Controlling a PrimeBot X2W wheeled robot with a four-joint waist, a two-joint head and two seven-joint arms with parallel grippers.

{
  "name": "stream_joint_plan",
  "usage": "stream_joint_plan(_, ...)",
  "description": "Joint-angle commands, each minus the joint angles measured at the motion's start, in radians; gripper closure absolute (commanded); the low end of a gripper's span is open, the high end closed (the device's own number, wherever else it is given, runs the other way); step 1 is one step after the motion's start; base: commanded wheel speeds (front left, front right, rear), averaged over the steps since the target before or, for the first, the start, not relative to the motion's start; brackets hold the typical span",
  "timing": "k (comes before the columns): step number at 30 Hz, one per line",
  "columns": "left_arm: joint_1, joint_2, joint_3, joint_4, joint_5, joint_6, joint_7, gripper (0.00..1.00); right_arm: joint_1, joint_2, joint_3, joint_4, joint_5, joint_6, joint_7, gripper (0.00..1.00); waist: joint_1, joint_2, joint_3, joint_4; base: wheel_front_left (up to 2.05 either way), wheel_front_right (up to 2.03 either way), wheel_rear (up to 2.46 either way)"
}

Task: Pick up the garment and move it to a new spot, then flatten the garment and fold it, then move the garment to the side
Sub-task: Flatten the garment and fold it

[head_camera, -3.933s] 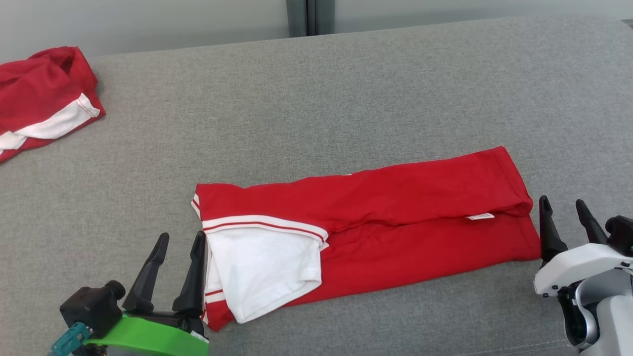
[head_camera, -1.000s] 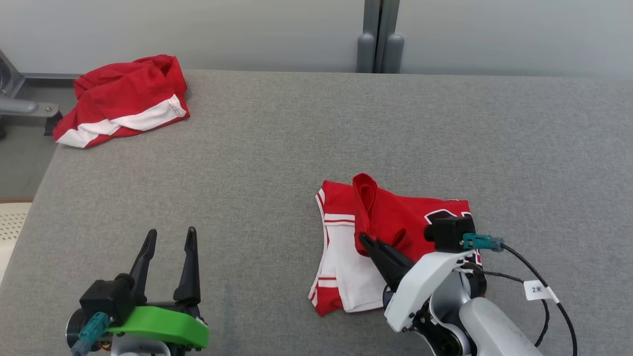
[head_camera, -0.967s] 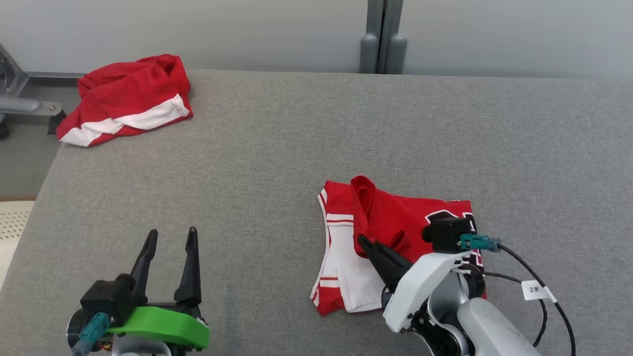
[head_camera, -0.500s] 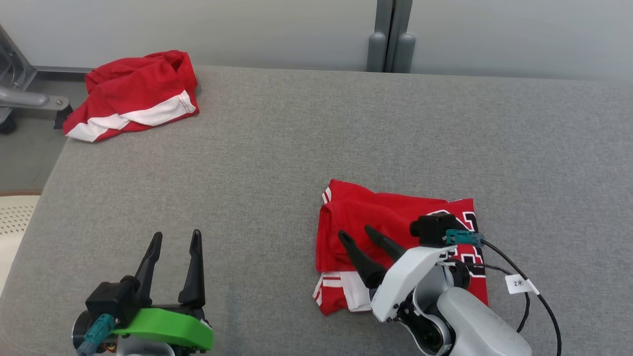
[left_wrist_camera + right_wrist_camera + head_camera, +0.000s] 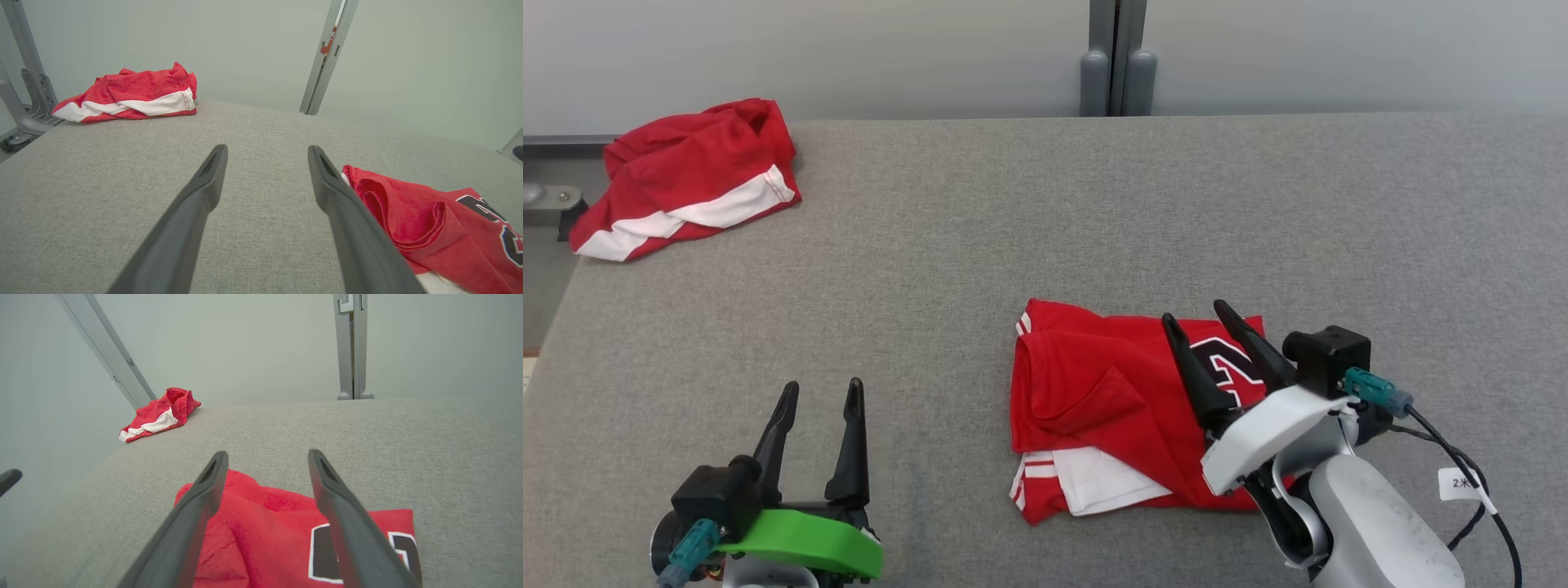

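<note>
The garment [image 5: 1103, 400] is a red jersey with white trim and a black numeral, lying folded into a compact rectangle on the grey surface; it also appears as the garment [image 5: 425, 220] in the left wrist view and the garment [image 5: 269, 535] in the right wrist view. My right gripper [image 5: 1199, 314] hovers open over the garment's right half, with nothing between its fingers [image 5: 347, 522]. My left gripper [image 5: 821, 390] stands open at the lower left, well clear of the cloth, its fingers [image 5: 196, 212] apart over bare fabric.
A second red and white garment [image 5: 682, 178] lies crumpled at the far left corner of the grey padded surface [image 5: 980, 229]. A grey post [image 5: 1115, 57] stands behind the far edge. The surface's left edge [image 5: 556, 302] drops away beside my left arm.
My right gripper let go of the folded-over flap, opened, and pulled back to the right above the numeral. The flap now lies flat over the white part. The camera shifted; my left gripper stayed open.
</note>
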Motion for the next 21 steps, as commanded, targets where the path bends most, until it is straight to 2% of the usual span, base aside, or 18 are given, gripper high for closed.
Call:
stream_joint_plan(1, 0.006, -0.002, 0.004, 0.002, 0.004, -0.005, -0.003, 0.00, 0.031, -0.001, -0.017, -0.026, -0.040, 0.000, 0.005, 0.00, 0.0000, 0.0000, 0.005, -0.012, 0.00, 0.00, 0.00)
stream_joint_plan(4, 0.002, -0.004, 0.008, 0.005, 0.007, -0.011, -0.003, 0.00, 0.083, -0.015, -0.051, -0.063, -0.110, 0.000, 0.026, 0.00, 0.0000, 0.0000, 0.011, -0.020, 0.00, 0.00, 0.00)
stream_joint_plan(5, -0.001, -0.006, 0.009, 0.005, 0.007, -0.011, -0.003, 0.00, 0.101, -0.016, -0.058, -0.074, -0.129, 0.000, 0.033, 0.05, 0.0000, 0.0000, 0.013, -0.022, 0.00, 0.00, 0.00)
stream_joint_plan(6, -0.003, -0.007, 0.011, 0.006, 0.009, -0.013, -0.003, 0.00, 0.116, -0.013, -0.063, -0.082, -0.142, 0.000, 0.041, 0.24, 0.0000, 0.0000, 0.015, -0.022, 0.00, 0.00, 0.00)
stream_joint_plan(7, -0.005, -0.008, 0.012, 0.007, 0.010, -0.014, -0.003, 0.00, 0.131, -0.010, -0.065, -0.092, -0.156, 0.000, 0.049, 0.57, 0.0000, 0.0000, 0.017, -0.023, 0.00, 0.00, 0.00)
stream_joint_plan(8, -0.006, -0.008, 0.014, 0.007, 0.011, -0.016, -0.003, 0.00, 0.141, -0.006, -0.064, -0.097, -0.162, 0.000, 0.056, 0.64, 0.0000, 0.0000, 0.019, -0.024, 0.00, 0.00, 0.00)
stream_joint_plan(9, -0.008, -0.009, 0.015, 0.008, 0.013, -0.018, -0.003, 0.00, 0.153, -0.005, -0.061, -0.102, -0.168, 0.000, 0.065, 0.85, 0.0000, 0.0000, 0.021, -0.023, 0.00, 0.00, 0.00)
stream_joint_plan(11, -0.013, -0.010, 0.016, 0.009, 0.015, -0.020, -0.003, 0.00, 0.168, -0.005, -0.054, -0.102, -0.174, 0.000, 0.077, 1.00, 0.0000, 0.0000, 0.026, -0.021, 0.00, 0.00, 0.00)
stream_joint_plan(16, -0.023, -0.015, 0.019, 0.014, 0.020, -0.025, -0.003, 0.00, 0.153, -0.015, -0.024, -0.052, -0.177, 0.000, 0.096, 1.00, 0.0000, 0.0000, 0.038, -0.004, 0.00, 0.00, 0.00)
stream_joint_plan(21, -0.032, -0.019, 0.024, 0.018, 0.027, -0.028, -0.003, 0.00, 0.096, -0.033, 0.003, 0.055, -0.200, 0.000, 0.098, 1.00, 0.0000, 0.0000, 0.045, 0.025, 0.00, 0.00, 0.00)
